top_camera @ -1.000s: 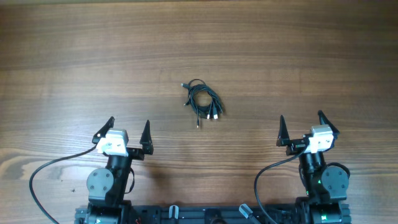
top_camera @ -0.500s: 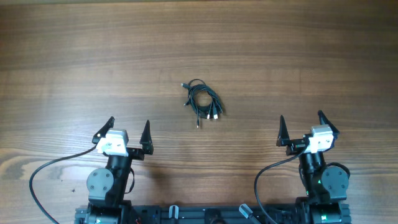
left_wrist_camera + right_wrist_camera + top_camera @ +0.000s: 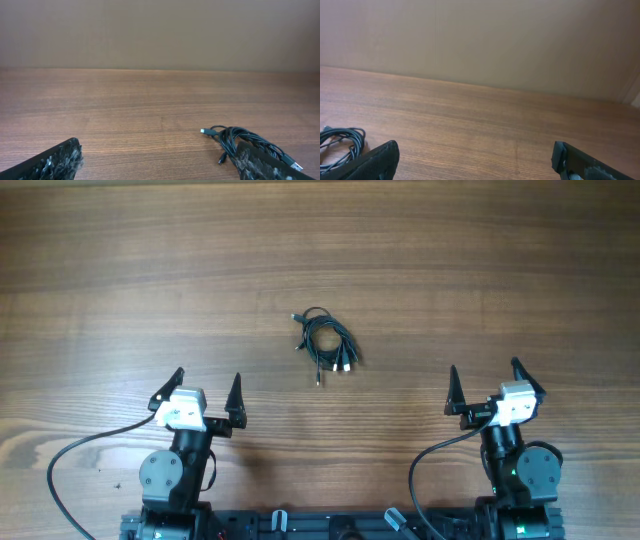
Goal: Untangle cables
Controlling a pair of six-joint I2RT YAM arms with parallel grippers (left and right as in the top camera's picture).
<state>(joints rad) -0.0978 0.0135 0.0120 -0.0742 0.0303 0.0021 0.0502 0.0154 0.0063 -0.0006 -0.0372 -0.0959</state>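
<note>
Wooden table (image 3: 480,260): brown top with the grain running left to right, filling the whole overhead view. Plain beige wall (image 3: 160,30): standing behind the table's far edge. Light: falling soft and even, casting only faint shadows.

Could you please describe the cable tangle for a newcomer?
On the wooden table, look near the middle, ahead of the left gripper and right gripper. The cables form a small black coil with silvery plug tips, far thinner than the arms' own leads.
</note>
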